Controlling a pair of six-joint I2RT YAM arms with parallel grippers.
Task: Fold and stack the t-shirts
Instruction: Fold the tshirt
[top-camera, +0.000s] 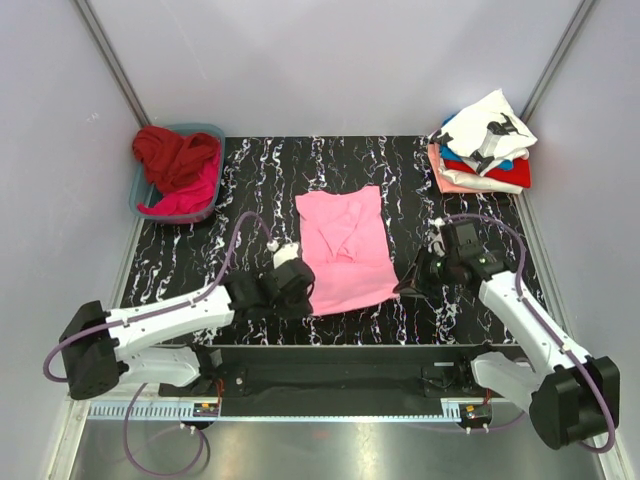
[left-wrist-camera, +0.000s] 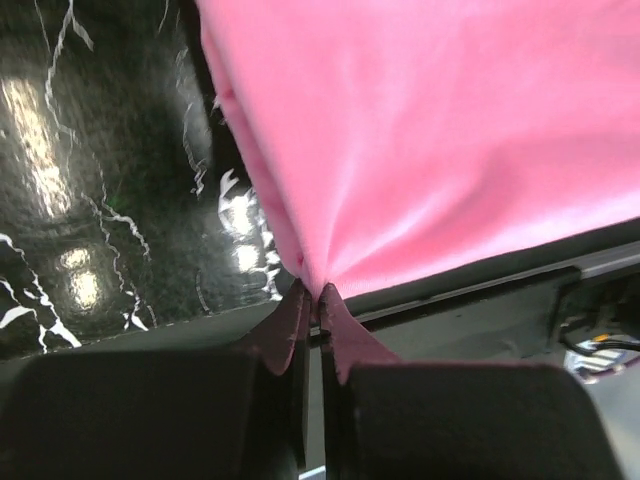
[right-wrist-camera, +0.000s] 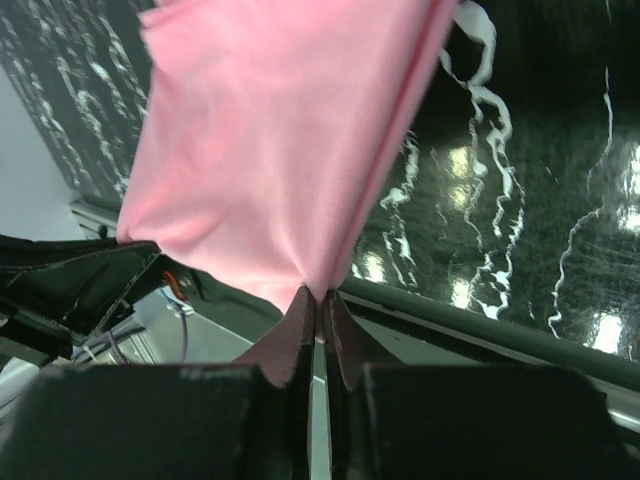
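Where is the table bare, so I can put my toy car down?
Bare black marbled table lies between the blue basket of red shirts and the flat light pink t-shirt, and again between that shirt and the folded stack. The near edge is crowded: the left fingers and right fingers pinch the pink shirt's corners.

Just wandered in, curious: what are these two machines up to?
Both arms are folding a light pink cloth t-shirt lying on the black marbled table. The left fingers and the right fingers each pinch a near corner. Folded shirts are stacked far right; crumpled red shirts sit in a teal basket far left.
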